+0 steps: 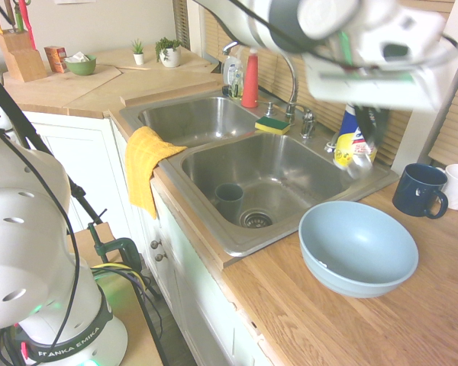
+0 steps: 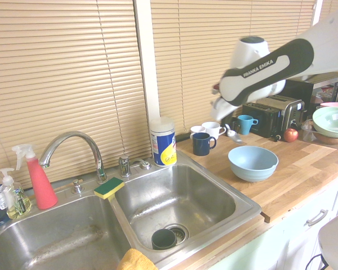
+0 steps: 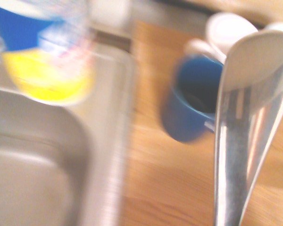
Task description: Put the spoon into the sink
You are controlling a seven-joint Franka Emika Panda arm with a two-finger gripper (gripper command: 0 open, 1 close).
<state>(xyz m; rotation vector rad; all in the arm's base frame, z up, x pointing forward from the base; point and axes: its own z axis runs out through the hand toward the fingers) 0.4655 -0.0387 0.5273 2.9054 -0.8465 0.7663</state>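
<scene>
the gripper (image 2: 226, 121) is up in the air on the counter (image 1: 320, 313) side of the sink (image 1: 267, 171), its jaws closed narrowly on the spoon (image 3: 247, 117). the spoon is outside the sink, above the counter near the blue mug (image 2: 201, 144), with its shiny bowl end clear of the gripper. in the wrist view it partly covers the blue mug.

two white mugs (image 2: 213, 130) stand close to the blue one. the light blue bowl (image 1: 358, 248) sits on the wood near the sink's edge. a dark cup (image 1: 229, 201) lies in the nearer basin, beside the drain (image 1: 256, 219). the faucet (image 2: 84, 147) curves over the sink from the back rim, where a green and yellow sponge (image 1: 272, 125) rests. a tub of wipes (image 2: 164, 143) stands at the back corner, and a red spray bottle (image 2: 40, 183) is by the other basin. a yellow cloth (image 1: 146, 164) drapes over the front edge. farther along the counter are a light blue mug (image 2: 246, 124), a toaster (image 2: 279, 112) and an apple (image 2: 290, 135).
</scene>
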